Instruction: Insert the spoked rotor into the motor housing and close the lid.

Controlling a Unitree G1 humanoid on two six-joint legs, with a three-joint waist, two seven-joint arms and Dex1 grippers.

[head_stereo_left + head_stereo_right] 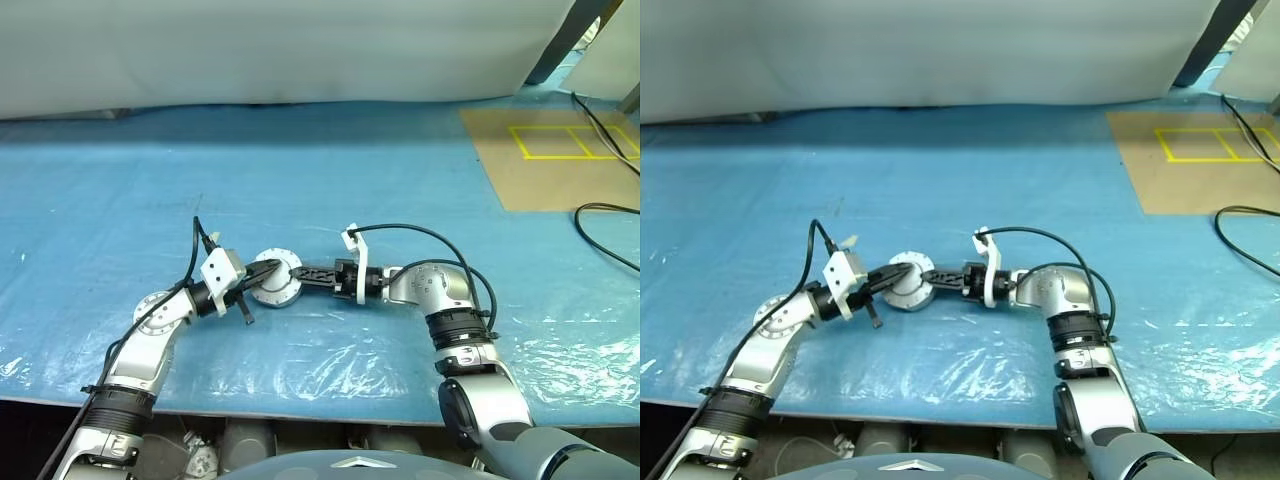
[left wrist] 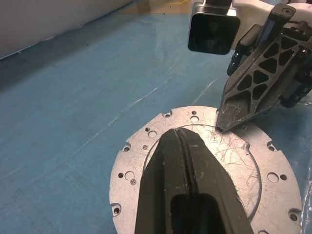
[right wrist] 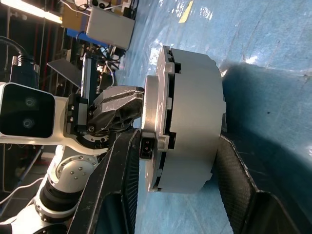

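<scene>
Blue plastic-covered table (image 1: 330,180) under both arms. Left gripper (image 1: 262,274) comes in from left, fingers pressed tight together, tips resting flat on lid (image 2: 161,131), grasping nothing. Lid sits smooth face up, screw holes round rim, capping motor housing (image 3: 192,122) at table centre; stack lies flat, axis pointing straight up. Right gripper (image 1: 295,272) reaches in from right, pointing left, fingers (image 3: 239,180) straddling housing top and bottom, clamping the stack.
</scene>
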